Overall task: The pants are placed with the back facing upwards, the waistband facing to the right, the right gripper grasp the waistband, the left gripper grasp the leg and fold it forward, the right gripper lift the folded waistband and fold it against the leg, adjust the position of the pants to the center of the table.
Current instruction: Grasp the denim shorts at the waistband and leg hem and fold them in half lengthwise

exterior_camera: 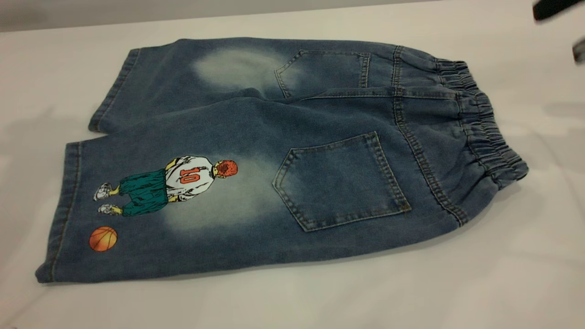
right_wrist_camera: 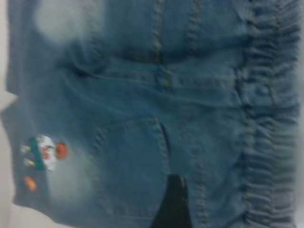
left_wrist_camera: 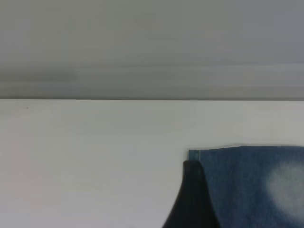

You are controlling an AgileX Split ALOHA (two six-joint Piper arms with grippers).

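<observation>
The pants point(exterior_camera: 292, 155) lie flat on the table point(exterior_camera: 525, 274). The right gripper point(right_wrist_camera: 172, 204) hangs above the waistband point(exterior_camera: 484, 123), the left gripper point(left_wrist_camera: 192, 199) by a hem corner. The right one is wide open; I cannot tell if the left is wide or narrow.

My denim pants point(exterior_camera: 292, 151) lie flat and unfolded on the white tabletop point(exterior_camera: 502, 274), back pockets up. The gathered waistband point(exterior_camera: 484, 123) sits at the right. The nearer leg point(exterior_camera: 151, 210), pointing left, shows a player numbered 10 and an orange basketball.

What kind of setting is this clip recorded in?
Probably a lab or test bench: a bare white table, one pair of denim shorts, the pants, laid flat, and black robot hardware at the far right corner.
</observation>
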